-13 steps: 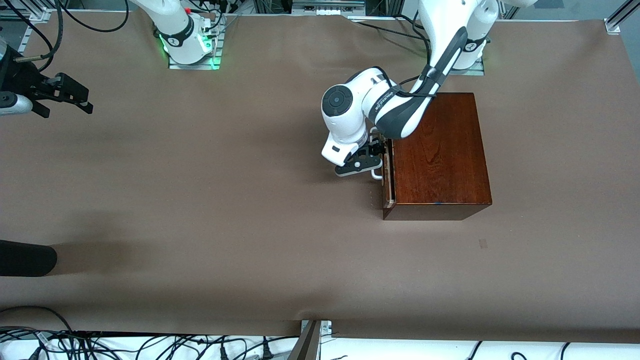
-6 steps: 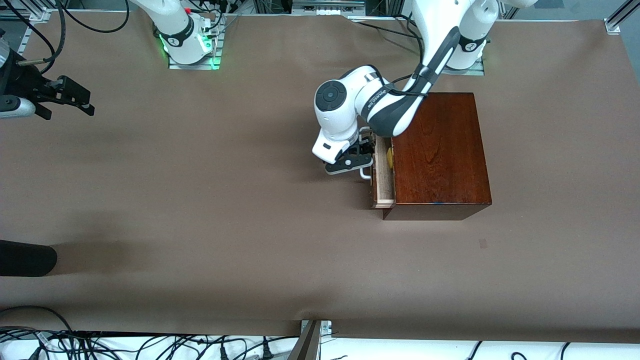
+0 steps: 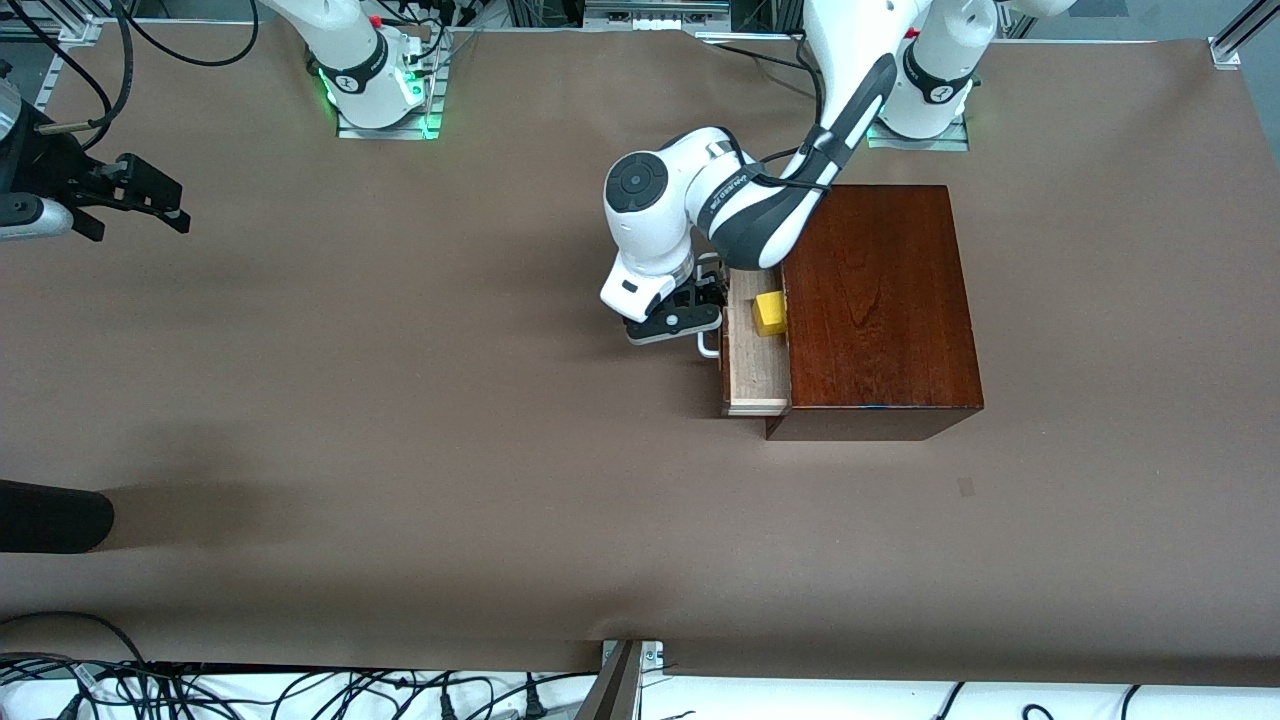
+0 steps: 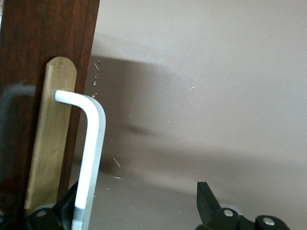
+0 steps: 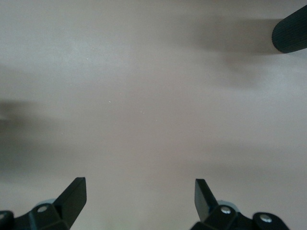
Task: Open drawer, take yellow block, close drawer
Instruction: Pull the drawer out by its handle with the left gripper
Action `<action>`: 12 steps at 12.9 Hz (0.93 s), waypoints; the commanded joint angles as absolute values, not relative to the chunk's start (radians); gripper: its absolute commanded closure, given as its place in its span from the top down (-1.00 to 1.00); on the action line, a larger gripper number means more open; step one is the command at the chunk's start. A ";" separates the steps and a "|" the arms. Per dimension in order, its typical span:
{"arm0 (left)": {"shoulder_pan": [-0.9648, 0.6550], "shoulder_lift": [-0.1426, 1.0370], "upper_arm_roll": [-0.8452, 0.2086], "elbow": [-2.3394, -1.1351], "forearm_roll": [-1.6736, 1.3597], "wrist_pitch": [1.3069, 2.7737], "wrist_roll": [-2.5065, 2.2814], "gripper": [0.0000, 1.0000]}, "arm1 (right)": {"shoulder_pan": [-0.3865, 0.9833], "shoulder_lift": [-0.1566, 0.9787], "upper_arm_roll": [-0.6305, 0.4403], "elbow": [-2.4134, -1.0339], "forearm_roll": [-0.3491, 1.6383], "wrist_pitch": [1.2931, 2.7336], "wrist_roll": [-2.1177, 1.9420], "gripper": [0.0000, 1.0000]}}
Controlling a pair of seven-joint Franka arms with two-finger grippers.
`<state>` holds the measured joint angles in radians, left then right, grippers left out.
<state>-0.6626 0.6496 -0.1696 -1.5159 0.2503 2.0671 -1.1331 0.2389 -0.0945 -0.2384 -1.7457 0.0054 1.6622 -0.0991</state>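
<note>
The dark reddish-brown wooden box (image 3: 880, 300) stands near the left arm's base. Its drawer (image 3: 757, 378) is slid partly out toward the right arm's end of the table, pale wood inside. The yellow block (image 3: 769, 313) lies in the drawer, close to the box's opening. My left gripper (image 3: 690, 308) is open at the drawer's front, and the white loop handle (image 3: 708, 347) sits between its fingers. In the left wrist view the handle (image 4: 91, 153) rests against one finger, with the other finger (image 4: 206, 199) well apart from it. My right gripper (image 3: 150, 195) waits open over bare table.
A black rounded object (image 3: 50, 515) lies at the table's edge at the right arm's end, nearer the front camera; the right wrist view shows it (image 5: 290, 33) too. Brown table covering (image 3: 450, 420) stretches between the two arms.
The left gripper has moved toward the right arm's end with the handle hooked on a finger. The drawer slid out, and the yellow block came into view. The right arm barely moved.
</note>
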 commanded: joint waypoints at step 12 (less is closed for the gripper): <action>-0.805 0.762 -0.094 -1.321 0.130 2.092 -1.200 1.00 | 0.245 -0.084 -0.242 -1.741 -0.003 1.671 -0.115 1.00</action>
<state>-0.7659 0.7062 -0.0865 -1.4098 0.1951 2.0535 -1.1539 0.2389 -0.0882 -0.2384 -1.7457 0.0054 1.6686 -0.0992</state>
